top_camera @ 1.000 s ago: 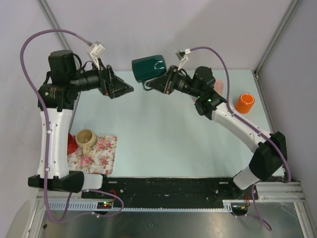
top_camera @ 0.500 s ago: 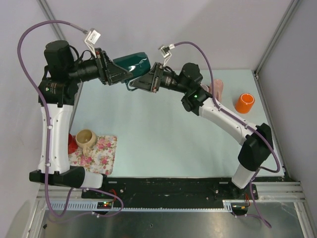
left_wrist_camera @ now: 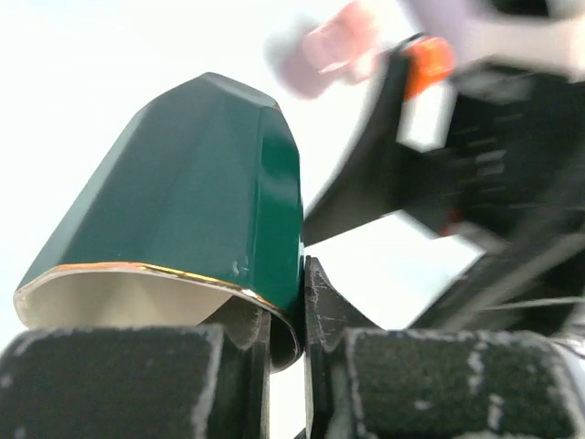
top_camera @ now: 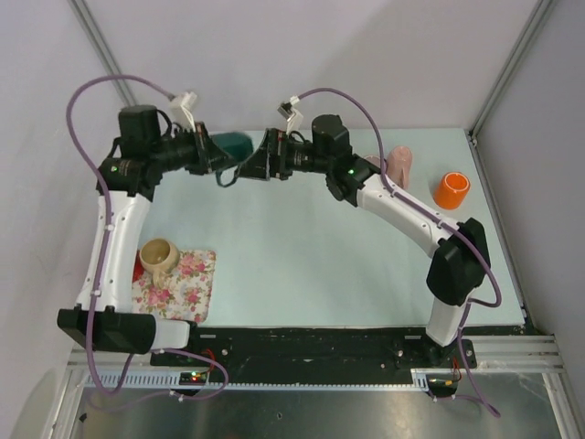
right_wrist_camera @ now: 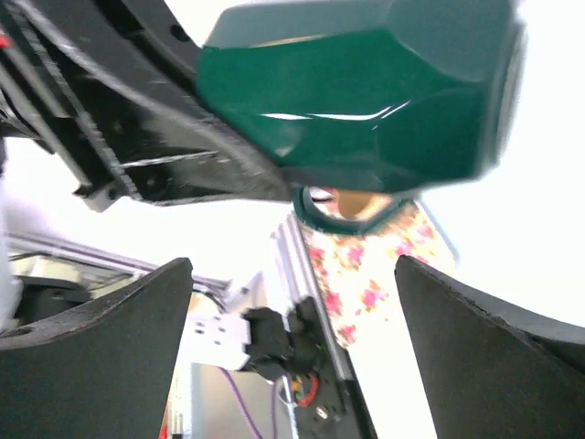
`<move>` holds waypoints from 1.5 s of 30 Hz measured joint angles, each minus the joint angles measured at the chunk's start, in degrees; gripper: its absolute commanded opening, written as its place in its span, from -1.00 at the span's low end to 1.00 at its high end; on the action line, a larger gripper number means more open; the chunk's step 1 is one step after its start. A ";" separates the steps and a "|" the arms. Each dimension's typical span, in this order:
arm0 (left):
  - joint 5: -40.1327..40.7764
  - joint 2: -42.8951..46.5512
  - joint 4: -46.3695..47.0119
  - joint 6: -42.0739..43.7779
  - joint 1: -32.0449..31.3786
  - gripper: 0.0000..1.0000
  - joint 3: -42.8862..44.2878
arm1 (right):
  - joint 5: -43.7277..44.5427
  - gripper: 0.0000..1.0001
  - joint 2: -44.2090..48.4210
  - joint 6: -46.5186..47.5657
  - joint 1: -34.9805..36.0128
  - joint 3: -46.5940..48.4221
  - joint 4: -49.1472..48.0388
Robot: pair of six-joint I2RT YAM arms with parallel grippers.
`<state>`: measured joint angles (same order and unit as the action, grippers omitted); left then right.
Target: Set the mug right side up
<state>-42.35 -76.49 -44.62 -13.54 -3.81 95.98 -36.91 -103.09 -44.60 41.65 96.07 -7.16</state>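
Green mug: L wrist view shows rim clamped in left gripper, mouth toward cam; R wrist view shows right gripper spread wide, fingers off the mug; top view: mug aloft over worktop far-left edge, near back wall.

Dark green faceted mug, gold rim, pale inside, sideways in the air over the tabletop far end, rim pinched by the left tool.

Legible text: none.
No lettering on the mug, flowered cloth or orange cup; white cable tags too small to read.
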 measured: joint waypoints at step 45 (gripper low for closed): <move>39.54 -10.12 -20.06 32.30 1.73 0.13 -29.31 | 32.20 0.99 14.19 28.00 -17.33 -16.48 39.41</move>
<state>-2.81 -86.61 -64.69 18.76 -2.09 66.67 -4.71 -88.90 -16.60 24.32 79.59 32.25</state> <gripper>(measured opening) 0.538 0.993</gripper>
